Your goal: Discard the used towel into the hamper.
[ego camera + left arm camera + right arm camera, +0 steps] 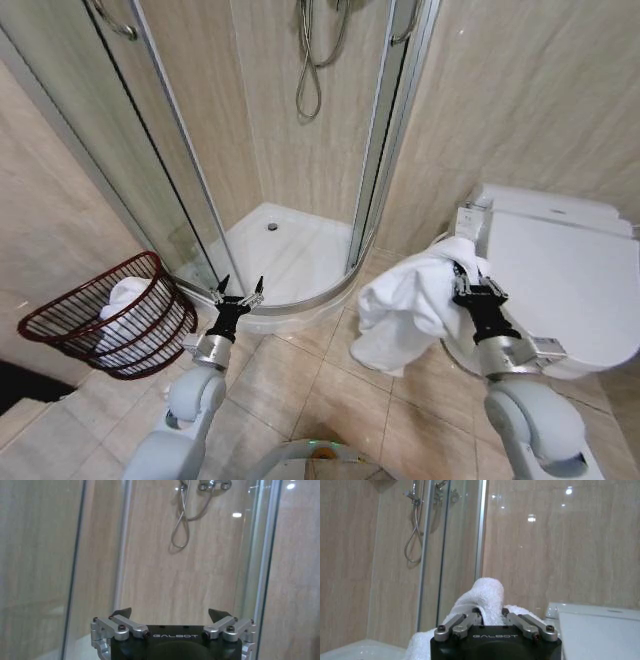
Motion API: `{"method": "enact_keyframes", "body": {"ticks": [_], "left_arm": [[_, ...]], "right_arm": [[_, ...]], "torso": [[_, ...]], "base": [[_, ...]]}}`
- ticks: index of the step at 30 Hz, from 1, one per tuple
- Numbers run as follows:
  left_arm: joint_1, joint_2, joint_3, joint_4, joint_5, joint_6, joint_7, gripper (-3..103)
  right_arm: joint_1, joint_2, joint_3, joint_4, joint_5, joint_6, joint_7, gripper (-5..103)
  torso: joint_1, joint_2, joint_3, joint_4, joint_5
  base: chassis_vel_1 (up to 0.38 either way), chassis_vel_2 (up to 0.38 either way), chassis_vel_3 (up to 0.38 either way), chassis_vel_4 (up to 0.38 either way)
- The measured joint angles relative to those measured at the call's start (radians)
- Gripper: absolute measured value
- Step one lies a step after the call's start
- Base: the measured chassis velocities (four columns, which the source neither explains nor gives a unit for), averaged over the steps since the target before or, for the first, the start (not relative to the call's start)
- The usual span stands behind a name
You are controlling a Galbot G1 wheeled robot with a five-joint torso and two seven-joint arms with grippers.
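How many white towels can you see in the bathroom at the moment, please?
2. One towel hangs from the right gripper, beside the toilet. Another white towel lies inside the hamper, on the floor at the robot's left. More could be hidden beneath it.

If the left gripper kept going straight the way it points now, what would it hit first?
Probably the shower's glass door. The left gripper, open, points over the floor at the shower, and its wrist view looks straight into the enclosure. Depth is unclear; the raised tray edge could come first.
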Motion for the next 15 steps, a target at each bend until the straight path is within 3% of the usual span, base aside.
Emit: {"method": "enact_keyframes", "body": {"ticks": [15], "left_arm": [[0.005,0.008,-0.021,0.01,-0.012,-0.01,-0.004,100]], "right_arm": [[-0.016,0.036,-0.122,0.042,-0.105,0.012,0.02,16]], "torso": [[0.0,0.0,0.0,0.0002,-0.0001]], "base": [[0.015,0.016,0.014,0.013]]}}
